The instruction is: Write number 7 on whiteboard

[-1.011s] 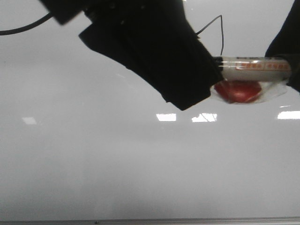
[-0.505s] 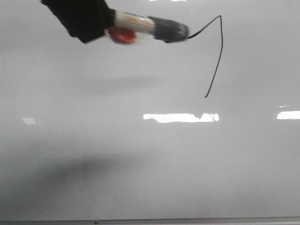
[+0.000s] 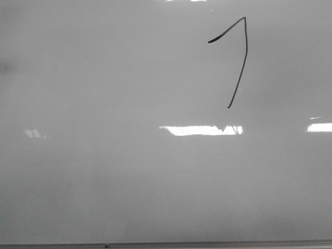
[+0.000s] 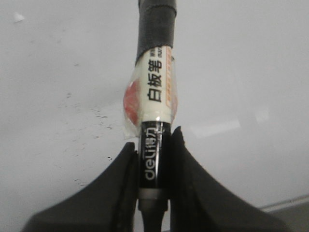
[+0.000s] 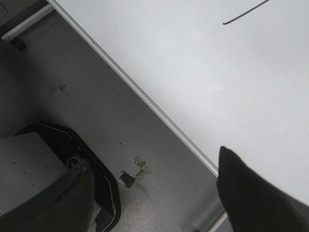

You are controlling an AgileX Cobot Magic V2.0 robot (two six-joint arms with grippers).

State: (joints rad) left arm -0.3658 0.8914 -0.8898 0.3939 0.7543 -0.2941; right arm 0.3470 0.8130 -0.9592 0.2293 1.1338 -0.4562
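Note:
The whiteboard (image 3: 129, 171) fills the front view, glossy pale grey. The number 7 (image 3: 240, 62) is a thin black line at the upper right of the board. No gripper shows in the front view. In the left wrist view my left gripper (image 4: 153, 145) is shut on a whiteboard marker (image 4: 155, 101) with a cream label, a red patch and a dark taped far end, held over the board (image 4: 241, 72). In the right wrist view my right gripper (image 5: 152, 166) is open and empty, beside the board's edge; a short black stroke (image 5: 245, 14) shows on the board (image 5: 203, 67).
The board's grey frame strip (image 3: 166, 244) runs along the front edge. In the right wrist view the frame strip (image 5: 145, 99) borders a grey floor (image 5: 82, 77) with a black-edged base (image 5: 104, 179) and a damaged spot (image 5: 128, 179). Small black specks (image 4: 96, 113) dot the board.
My left arm with the marker has moved left and out of the front view. The whole 7 now shows uncovered. The right arm, in view one second ago, is also gone.

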